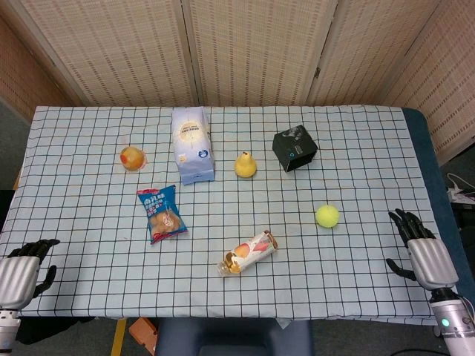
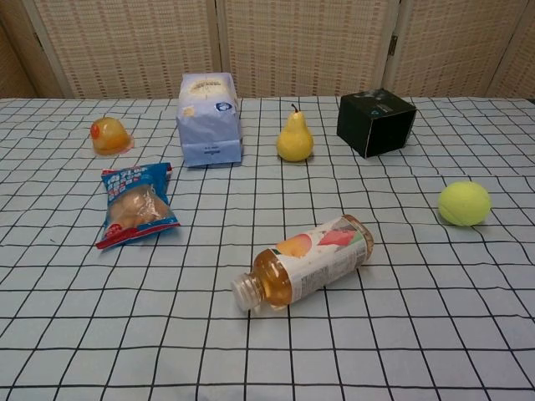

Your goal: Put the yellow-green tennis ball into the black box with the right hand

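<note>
Tennis ball [image 1: 327, 216] lies on the checked worktop [image 1: 356, 282], right side, well apart from the black box [image 1: 295, 147] standing farther back. Right robot hand [image 1: 419, 248] rests at the worktop's right edge, fingers apart, holding nothing. Left robot hand [image 1: 26, 267] sits at the left near corner, fingers loosely apart, empty. Juice bottle [image 1: 248, 253] lies on its side toward the front; pear [image 1: 245, 165] upright beside the box.

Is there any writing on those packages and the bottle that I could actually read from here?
None is legible.
Blue snack bag: white characters on top, too blurred to read.
Pale blue carton: round logo and small print, unreadable.
Juice bottle: label shows fruit pictures, text not readable.
Black box: faint marks, unreadable.
</note>
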